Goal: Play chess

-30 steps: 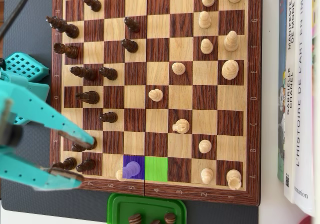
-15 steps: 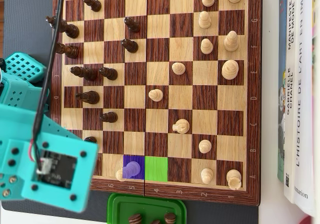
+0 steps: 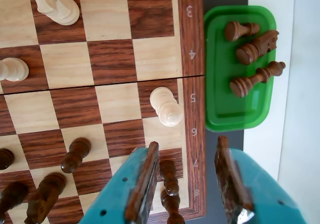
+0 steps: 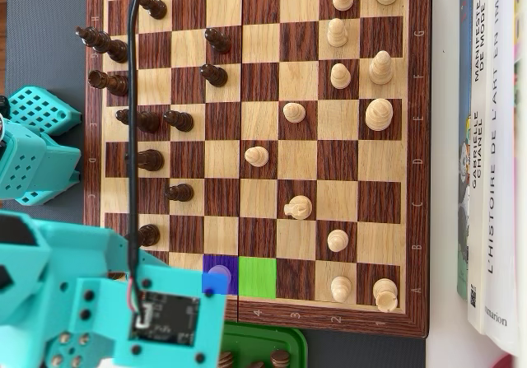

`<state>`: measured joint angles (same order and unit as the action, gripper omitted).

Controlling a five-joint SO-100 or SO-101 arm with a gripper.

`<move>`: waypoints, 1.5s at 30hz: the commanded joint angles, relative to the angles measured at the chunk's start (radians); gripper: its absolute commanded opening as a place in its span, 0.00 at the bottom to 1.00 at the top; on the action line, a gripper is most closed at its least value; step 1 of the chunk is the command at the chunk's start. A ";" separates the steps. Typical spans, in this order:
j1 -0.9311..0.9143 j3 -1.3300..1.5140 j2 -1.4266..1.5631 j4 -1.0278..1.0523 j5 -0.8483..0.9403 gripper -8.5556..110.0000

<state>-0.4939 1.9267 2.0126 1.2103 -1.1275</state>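
My gripper [image 3: 187, 143] is open and empty, its teal jaws with brown pads at the bottom of the wrist view, over the board's numbered edge near rows 6 to 8. A white queen [image 3: 166, 106] stands just ahead of the left finger [image 3: 145, 179] on the edge column. In the overhead view it sits on a purple-marked square [image 4: 216, 279], beside a green-marked square [image 4: 258, 276]. Two dark pieces [image 3: 170, 184] stand between the jaws, close to the left finger. The wooden chessboard [image 3: 192, 83] holds several white and dark pieces.
A green tray [image 3: 225, 108] right of the board holds a dark pawn [image 3: 240, 30], knight [image 3: 257, 46] and bishop [image 3: 257, 77]. Dark pieces [image 3: 75, 154] stand left of the jaws. Books [image 4: 494, 137] lie along the board's right side in the overhead view; the arm's teal base [image 4: 33, 154] stands left.
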 commanded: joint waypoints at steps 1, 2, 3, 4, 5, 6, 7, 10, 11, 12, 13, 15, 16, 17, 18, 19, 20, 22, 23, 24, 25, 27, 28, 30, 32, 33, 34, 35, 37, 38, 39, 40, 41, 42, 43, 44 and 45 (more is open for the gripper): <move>0.006 -0.052 -0.014 0.003 0.005 0.21; 0.008 -0.052 -0.023 0.003 0.005 0.21; 0.009 -0.052 -0.031 0.003 0.005 0.21; 0.014 -0.052 -0.040 0.003 0.005 0.21; 0.021 -0.054 -0.049 0.002 0.005 0.21; 0.026 -0.058 -0.058 0.002 0.005 0.21; 0.026 -0.063 -0.067 0.002 0.005 0.21; 0.026 -0.086 -0.101 0.002 0.005 0.21; 0.023 -0.098 -0.115 0.002 0.005 0.21; 0.018 -0.112 -0.127 0.002 0.006 0.21; 0.015 -0.123 -0.140 0.003 0.006 0.21; 0.014 -0.140 -0.164 0.003 0.006 0.21; 0.014 -0.143 -0.175 0.003 0.006 0.21; 0.014 -0.146 -0.186 0.003 0.006 0.21; 0.014 -0.146 -0.193 0.003 0.006 0.21; 0.012 -0.146 -0.199 0.003 0.006 0.21; 0.011 -0.146 -0.204 0.003 0.006 0.21; 0.008 -0.144 -0.212 0.003 0.006 0.21; 0.002 -0.141 -0.215 0.003 0.006 0.21; 0.000 -0.140 -0.219 0.003 0.006 0.21; 0.000 -0.138 -0.225 0.003 0.006 0.21; 0.000 -0.138 -0.238 0.003 0.006 0.21; 0.000 -0.138 -0.247 0.003 0.006 0.21; -0.002 -0.138 -0.265 0.003 0.006 0.21; -0.003 -0.143 -0.282 0.003 0.006 0.21; -0.005 -0.144 -0.285 0.003 0.006 0.21; -0.005 -0.144 -0.287 -0.002 0.006 0.21; -0.005 -0.144 -0.290 -0.005 0.006 0.21; -0.005 -0.146 -0.293 -0.008 0.006 0.21; -0.005 -0.146 -0.293 -0.008 0.006 0.21; -0.005 -0.146 -0.293 -0.008 0.006 0.21; -0.005 -0.146 -0.293 -0.008 0.006 0.21; -0.005 -0.146 -0.293 -0.009 0.006 0.21; -0.005 -0.146 -0.293 -0.009 0.006 0.21; -0.005 -0.146 -0.293 -0.009 0.006 0.21; -0.006 -0.146 -0.293 -0.009 0.006 0.21; -0.006 -0.146 -0.295 -0.009 0.006 0.21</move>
<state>-0.4893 1.8270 1.7150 1.2103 -1.1275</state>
